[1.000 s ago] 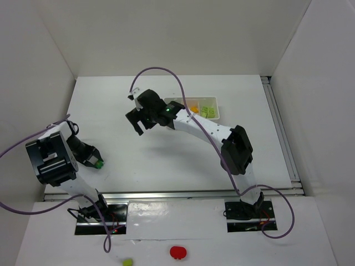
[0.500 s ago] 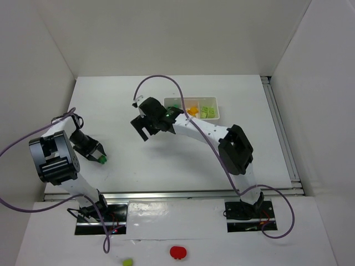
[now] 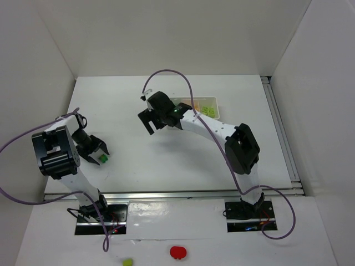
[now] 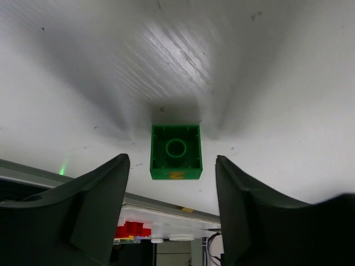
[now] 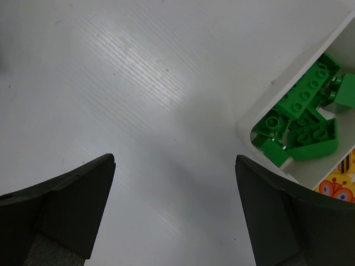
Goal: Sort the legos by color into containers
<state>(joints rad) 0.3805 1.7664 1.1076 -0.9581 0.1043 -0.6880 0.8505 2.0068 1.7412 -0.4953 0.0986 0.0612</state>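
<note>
We had the left gripper [image 4: 172, 162] spread open, one finger on each side of a single dark green brick [image 4: 176, 151] and neither touching it. The brick lay on the white table [image 4: 266, 83] with its hollow underside facing the wrist camera. Our right gripper [image 5: 175, 159] was also spread wide, holding nothing, above the table just beside the white tray [image 5: 247, 126]. In the tray's end compartment we saw a heap of dark green bricks [image 5: 308, 124], and an orange piece [image 5: 339, 185] in the next.

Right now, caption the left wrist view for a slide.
Open left end effector straddles a dark green lego on the white table, without touching it.
</note>
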